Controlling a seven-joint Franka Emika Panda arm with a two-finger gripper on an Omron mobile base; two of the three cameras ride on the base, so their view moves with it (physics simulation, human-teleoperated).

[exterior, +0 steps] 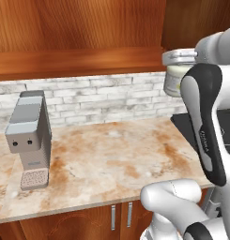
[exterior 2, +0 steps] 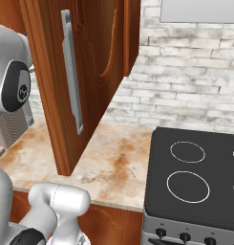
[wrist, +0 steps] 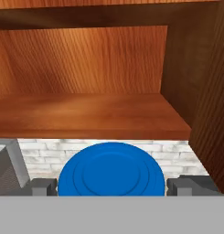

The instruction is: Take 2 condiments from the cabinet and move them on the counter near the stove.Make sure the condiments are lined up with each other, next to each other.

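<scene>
1. The end effector (wrist: pixel 111 186) stands with its two dark fingertips (wrist: pixel 42 187) wide apart, one on each side of the blue lid (wrist: pixel 111 171) of the white jar. The tips sit just beside the lid edge; I cannot tell if they really touch it.
2. In the hand view the blue lid is seen from above, round with faint rings, and it lies in front of the lower edge of the cabinet shelf (wrist: pixel 86 114).
3. In the left base view the white jar (exterior: pixel 175 75) appears at the right end of the shelf, partly hidden behind the white arm. Its pale body with a yellowish label is visible; it is well above the surface, level with the brick wall.
4. The cabinet (exterior: pixel 79 28) is of reddish-brown wood. In the right base view its door (exterior 2: pixel 85 72) stands open, with a long silver handle (exterior 2: pixel 73 72).
5. The surface (exterior: pixel 111 159) is beige stone with rust-brown blotches. A grey coffee machine (exterior: pixel 29 136) stands at its left part.
6. The stove (exterior 2: pixel 195 177) is at the right of the surface, black glass with white rings and black knobs on the front.
7. The part of the surface beside the stove carries nothing.
</scene>
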